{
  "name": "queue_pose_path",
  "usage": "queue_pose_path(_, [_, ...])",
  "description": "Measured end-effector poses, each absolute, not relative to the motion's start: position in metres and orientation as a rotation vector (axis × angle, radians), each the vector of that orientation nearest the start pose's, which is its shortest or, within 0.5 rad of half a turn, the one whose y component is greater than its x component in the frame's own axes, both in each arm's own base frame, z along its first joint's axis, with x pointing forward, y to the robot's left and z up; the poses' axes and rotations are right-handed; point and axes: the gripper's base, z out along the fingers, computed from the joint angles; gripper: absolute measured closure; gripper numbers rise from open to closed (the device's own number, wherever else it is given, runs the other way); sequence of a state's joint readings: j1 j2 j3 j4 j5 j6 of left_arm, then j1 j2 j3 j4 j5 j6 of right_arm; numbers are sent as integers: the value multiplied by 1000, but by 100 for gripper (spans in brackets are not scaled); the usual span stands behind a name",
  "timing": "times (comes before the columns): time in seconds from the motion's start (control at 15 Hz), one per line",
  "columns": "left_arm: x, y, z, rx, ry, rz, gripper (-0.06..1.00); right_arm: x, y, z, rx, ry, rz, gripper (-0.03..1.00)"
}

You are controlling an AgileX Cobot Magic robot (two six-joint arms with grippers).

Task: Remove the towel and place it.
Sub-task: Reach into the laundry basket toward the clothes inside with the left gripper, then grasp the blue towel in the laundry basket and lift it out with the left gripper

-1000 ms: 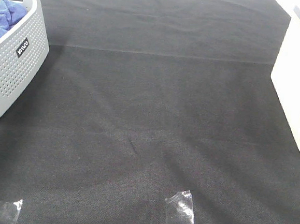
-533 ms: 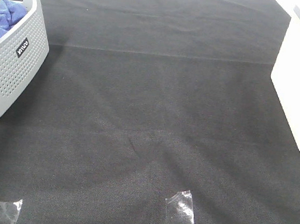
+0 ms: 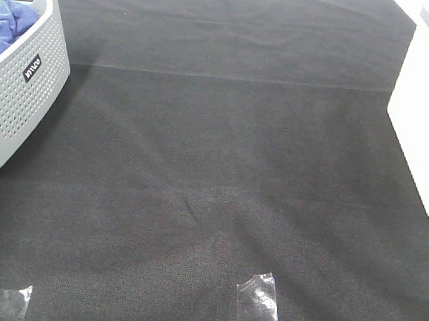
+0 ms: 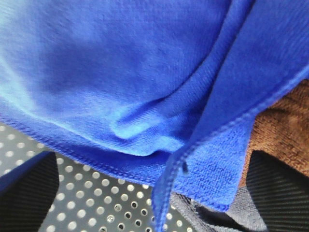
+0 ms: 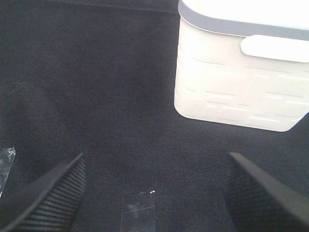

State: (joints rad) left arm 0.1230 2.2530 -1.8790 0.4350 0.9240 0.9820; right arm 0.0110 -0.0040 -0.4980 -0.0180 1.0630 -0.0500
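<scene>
The towel (image 4: 125,72) is a royal-blue cloth with stitched edges, bunched inside the grey perforated basket (image 3: 19,93) at the far left of the table; a blue fold (image 3: 10,22) shows over the rim. My left gripper (image 4: 149,193) is down inside the basket, open, with dark fingers (image 4: 24,193) on either side of a hanging towel edge and nothing pinched. It barely shows in the exterior high view. My right gripper (image 5: 154,193) hovers open over the black mat, holding nothing.
A brown cloth (image 4: 285,130) and a grey cloth (image 4: 207,217) lie under the towel in the basket. A white bin (image 3: 426,110) stands at the right edge, also the white bin (image 5: 241,72). Clear tape strips (image 3: 259,305) mark the mat's near edge.
The blue fold seen over the basket rim has shifted slightly, and something grey now covers its left edge. The mat and white bin are unchanged.
</scene>
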Motion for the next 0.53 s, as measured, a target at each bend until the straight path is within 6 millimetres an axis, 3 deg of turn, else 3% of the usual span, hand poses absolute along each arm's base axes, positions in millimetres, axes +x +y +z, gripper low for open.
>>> queue_pose_path(0.2, [480, 90, 186, 1460, 2547, 661, 5, -5, -1, 277, -61, 2044, -46, 22])
queue_pose_path(0.53, [478, 98, 185, 1436, 2561, 641, 67, -5, -1, 277, -61, 2044, -46, 22])
